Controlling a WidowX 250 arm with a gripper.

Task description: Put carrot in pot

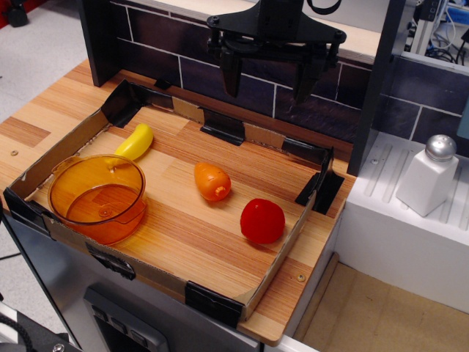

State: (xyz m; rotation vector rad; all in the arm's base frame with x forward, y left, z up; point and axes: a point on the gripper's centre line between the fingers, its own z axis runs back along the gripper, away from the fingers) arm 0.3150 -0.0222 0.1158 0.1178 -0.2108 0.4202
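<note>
While its prongs gape apart, the claw (270,77) behind one carrot (212,181), one pot (97,196).

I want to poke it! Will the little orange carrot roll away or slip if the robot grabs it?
The carrot looks rounded and tapered, so a push would probably send it rolling in a curve. Its surface looks glossy, so it may slip between the fingers of the open tool. It seems to be stiff plastic, likely light, so it probably won't squash.
</note>
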